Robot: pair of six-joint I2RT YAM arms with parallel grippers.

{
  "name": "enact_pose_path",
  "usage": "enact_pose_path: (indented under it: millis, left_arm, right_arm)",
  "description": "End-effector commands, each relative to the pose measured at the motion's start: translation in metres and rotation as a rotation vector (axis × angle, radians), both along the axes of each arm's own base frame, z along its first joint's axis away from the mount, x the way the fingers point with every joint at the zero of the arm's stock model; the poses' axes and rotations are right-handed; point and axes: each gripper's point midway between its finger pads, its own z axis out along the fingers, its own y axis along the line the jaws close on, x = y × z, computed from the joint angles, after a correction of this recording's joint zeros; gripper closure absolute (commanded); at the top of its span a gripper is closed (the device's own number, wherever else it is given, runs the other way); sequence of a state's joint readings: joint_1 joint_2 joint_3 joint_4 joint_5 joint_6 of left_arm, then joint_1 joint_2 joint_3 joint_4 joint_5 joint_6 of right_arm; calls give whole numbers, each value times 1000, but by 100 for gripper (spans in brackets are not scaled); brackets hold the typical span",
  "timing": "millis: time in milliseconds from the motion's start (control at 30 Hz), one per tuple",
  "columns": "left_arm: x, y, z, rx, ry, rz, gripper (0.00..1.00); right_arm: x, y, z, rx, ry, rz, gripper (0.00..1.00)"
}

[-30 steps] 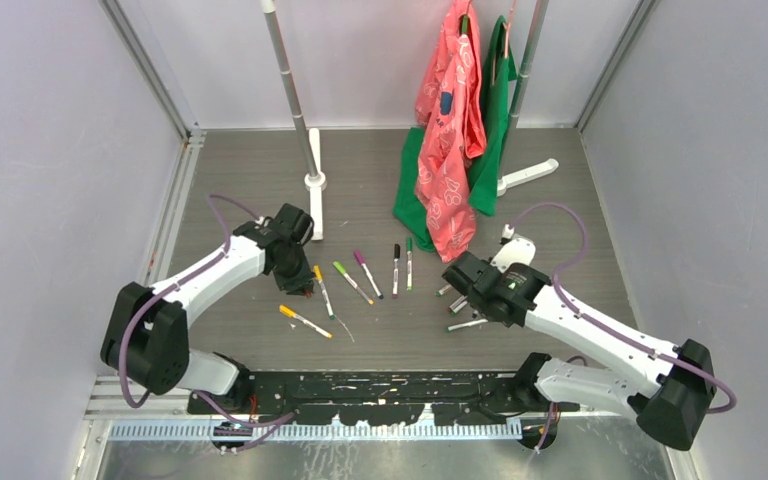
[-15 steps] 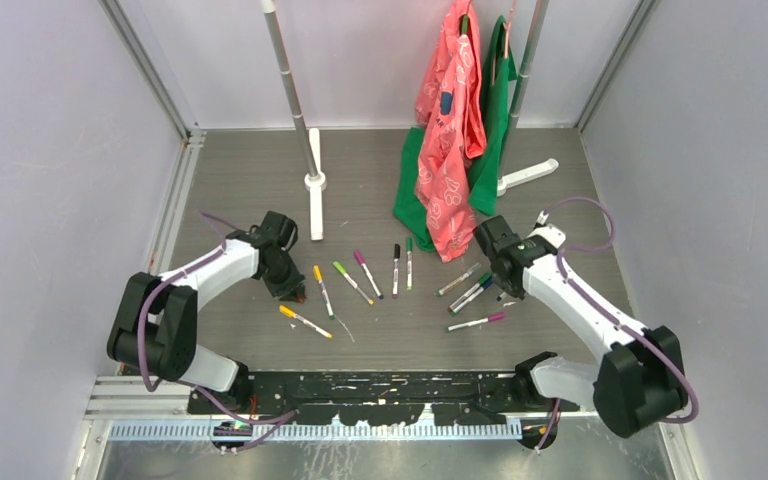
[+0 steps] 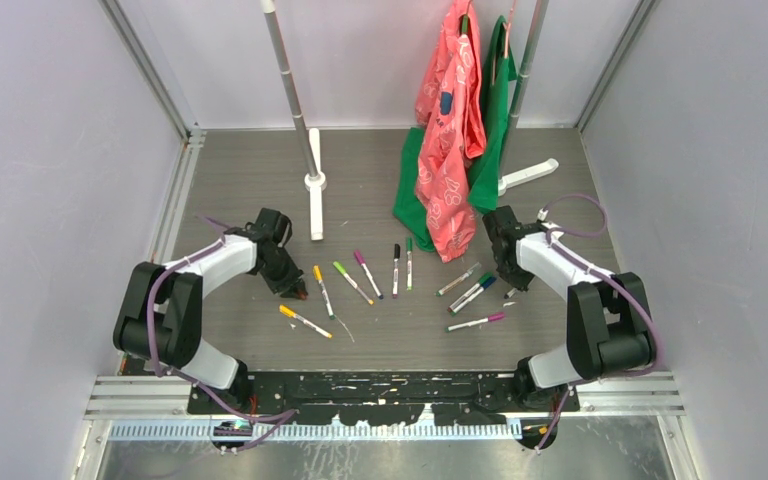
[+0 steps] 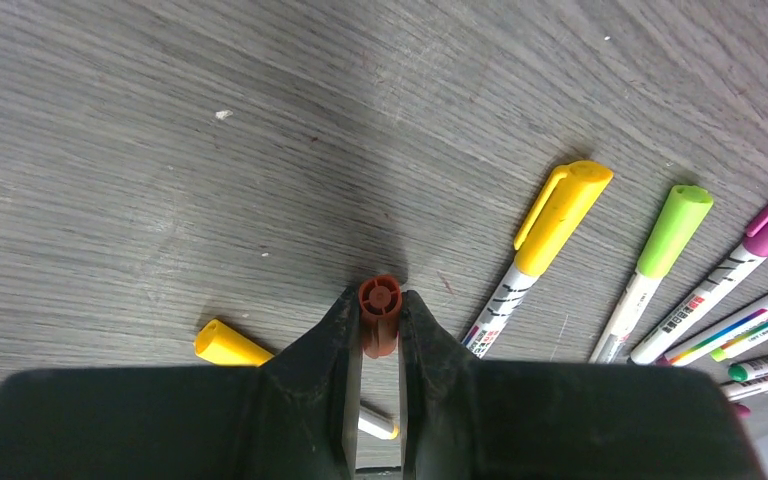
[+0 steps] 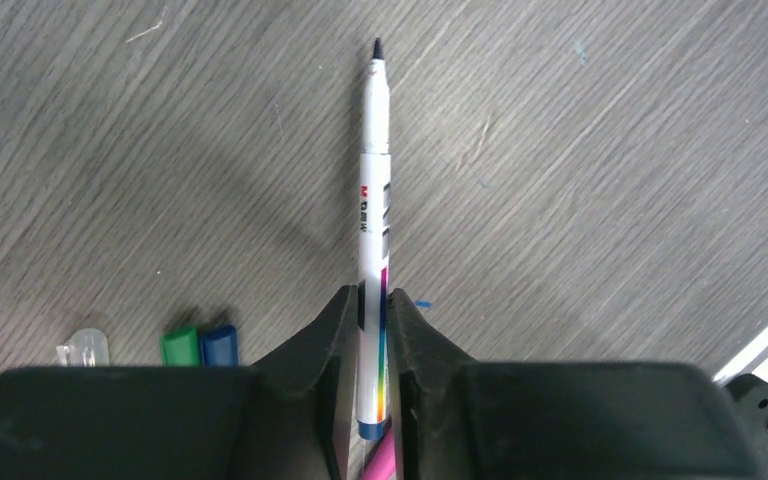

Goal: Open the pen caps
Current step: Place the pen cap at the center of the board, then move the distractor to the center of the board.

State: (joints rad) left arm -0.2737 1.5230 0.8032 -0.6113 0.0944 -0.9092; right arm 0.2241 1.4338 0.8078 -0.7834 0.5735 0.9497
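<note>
Left jaws clenched on a stubby brown plastic cap (image 4: 379,296), its round end facing the lens. Right jaws are clamped round the white barrel of an uncapped, dark-tipped marker pen (image 5: 373,200), nib pointing away above the grey wood-grain counter (image 3: 360,180).

A second ago the right arm (image 3: 560,265) stretched across the right-hand pens and hid most of them — now it has folded back, elbow high, and three pens (image 3: 472,293) lie exposed just beside its wrist. The left arm (image 3: 215,262) has drawn its elbow in too, its jaws staying beside the yellow-capped pen (image 4: 560,215).

The wrist cameras best show what is held; from above, the black wrists hide most of both grips. The left wrist view adds a lime-capped pen (image 4: 672,230) next to the yellow one. The right wrist view picks out green (image 5: 180,345) and blue (image 5: 218,345) pen ends side by side. The overhead view alone takes in the fan of six pens (image 3: 367,273) mid-counter — and red (image 3: 448,150) and green (image 3: 485,170) garments hanging behind.
</note>
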Motion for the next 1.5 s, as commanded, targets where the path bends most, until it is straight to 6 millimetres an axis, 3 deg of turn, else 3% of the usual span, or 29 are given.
enact_pose_path:
  millis: [0, 200, 467, 767, 867, 1033, 1167, 1467]
  left_arm:
    - [2, 6, -16, 25, 6, 7, 88]
    - [-8, 9, -16, 30, 22, 14, 76]
    - [-9, 13, -4, 44, 7, 22, 64]
    - [-11, 18, 17, 65, -18, 36, 62]
    - [-6, 20, 36, 65, -63, 48, 62]
    - [14, 25, 78, 77, -199, 85, 61]
    - [36, 21, 104, 62, -287, 100, 60]
    - [105, 20, 121, 150, -342, 76, 60]
  right_arm:
    - [18, -2, 2, -4, -45, 7, 71]
    - [17, -3, -6, 13, -35, -1, 49]
    - [22, -2, 4, 20, -63, 2, 40]
    - [27, -1, 29, 26, -111, 13, 31]
    - [30, 0, 42, 34, -144, 13, 31]
    - [43, 0, 71, 37, -216, 7, 31]
    - [66, 4, 85, 49, -272, -11, 31]
    - [146, 14, 95, 85, -361, -61, 31]
